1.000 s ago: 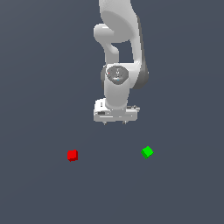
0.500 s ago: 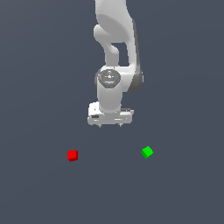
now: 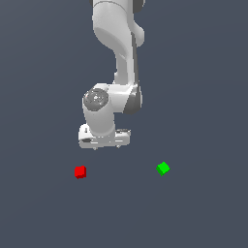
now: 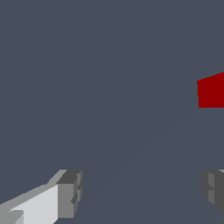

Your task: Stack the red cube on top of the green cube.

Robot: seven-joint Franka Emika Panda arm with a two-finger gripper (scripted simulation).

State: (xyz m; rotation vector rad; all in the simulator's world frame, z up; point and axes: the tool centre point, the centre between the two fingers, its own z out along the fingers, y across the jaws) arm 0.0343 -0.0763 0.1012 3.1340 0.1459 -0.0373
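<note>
The red cube (image 3: 80, 171) lies on the dark floor at the exterior view's left. It also shows at the edge of the wrist view (image 4: 211, 91), partly cut off. The green cube (image 3: 163, 168) lies at the exterior view's right, apart from the red one. My gripper (image 3: 105, 147) hangs above the floor between them, nearer the red cube and a little behind it. Its two fingertips (image 4: 69, 192) stand wide apart with nothing between them. The green cube is not in the wrist view.
The white arm (image 3: 118, 53) rises behind the gripper. The flat dark grey floor (image 3: 203, 213) bears nothing else in view.
The gripper has moved toward the exterior view's left and slightly lower, closer to the red cube. Both cubes have stayed where they were.
</note>
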